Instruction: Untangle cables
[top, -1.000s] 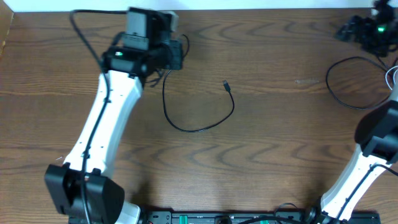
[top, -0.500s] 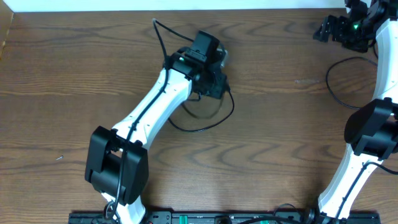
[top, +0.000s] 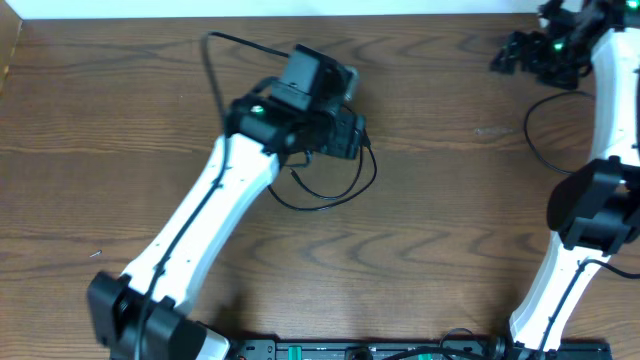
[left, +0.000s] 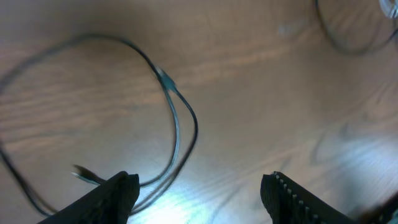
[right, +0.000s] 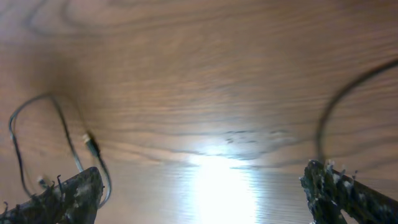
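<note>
Both pairs of jaws are wide open and hold nothing. The wrist views show this best.

From above, my left gripper (top: 345, 132) hangs over the top edge of the looped black cable (top: 335, 203). That cable lies flat on the table (top: 450, 250). My right gripper (top: 520, 55) is well apart from the loop, far off to its right near the table's back edge. A second black cable (top: 532, 140) curves on the wood, also well to the right of the loop. The two cables do not touch.

In the left wrist view, the left gripper (left: 199, 199) has its fingers (left: 118, 193) spread wide. The looped black cable (left: 177, 127) runs just beside one finger, not between them. It is thin and floppy, with a small plug partway along. The picture is blurry.

In the right wrist view, the right gripper (right: 205, 199) is high above the wood. The looped black cable (right: 68, 140) is small and far to one side. The second black cable (right: 333, 106) is at the other side.

I think I have just let go of the looped cable and am moving my left gripper away. To grip it again I must go down until one strand sits between the fingers, then pinch softly. The cord is so flat that the fingertips will have to almost touch the wood.
</note>
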